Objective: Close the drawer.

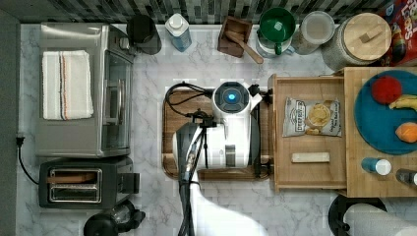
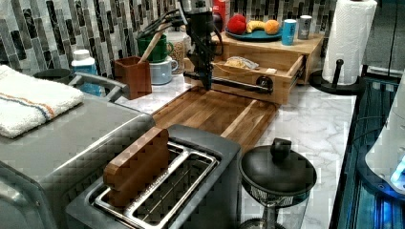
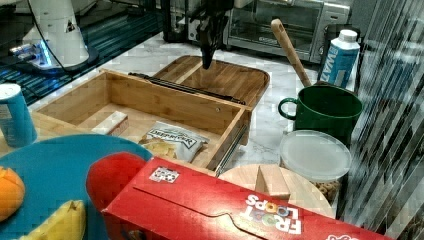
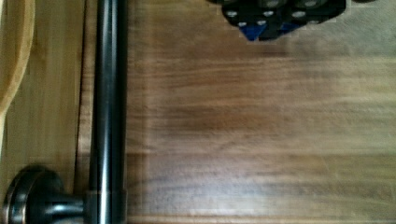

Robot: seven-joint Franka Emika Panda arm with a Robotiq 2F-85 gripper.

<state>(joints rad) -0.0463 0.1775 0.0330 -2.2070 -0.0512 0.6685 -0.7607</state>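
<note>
Drawer (image 1: 309, 142) of light wood stood pulled well out from under the bamboo top (image 1: 355, 183) that carried the blue plate (image 1: 376, 129), at the top view's right. Inside it lay a chip bag (image 1: 312, 117) and a small pale block (image 1: 310, 157), apart from each other. Its long black bar handle (image 2: 229, 82) ran across the front, facing the dark walnut cutting board (image 2: 216, 114) on the marble counter (image 1: 236, 211).

The gripper (image 2: 208, 85) hung pointing down over the middle of the board, just beside the handle in the left view. In the right view the gripper (image 3: 206, 62) sat above the board, a little away from the handle (image 3: 187, 87). From the wrist view the handle (image 4: 108, 112) ran as a dark rod beside the drawer front, with a round mount (image 4: 28, 198) at one end, and the board's grain spread beneath; the fingers were not touching the bar. The fingers were pressed nearly together; nothing was seen held between them.

Behind the board, along the tiled wall, stood a green mug (image 1: 276, 27), a wooden utensil holder (image 1: 235, 35) with a spoon, and a lidded jar (image 1: 363, 40). A toaster oven (image 1: 81, 88) with a folded towel (image 1: 66, 84) on top and a toaster (image 1: 83, 183) sat at the top view's left.
</note>
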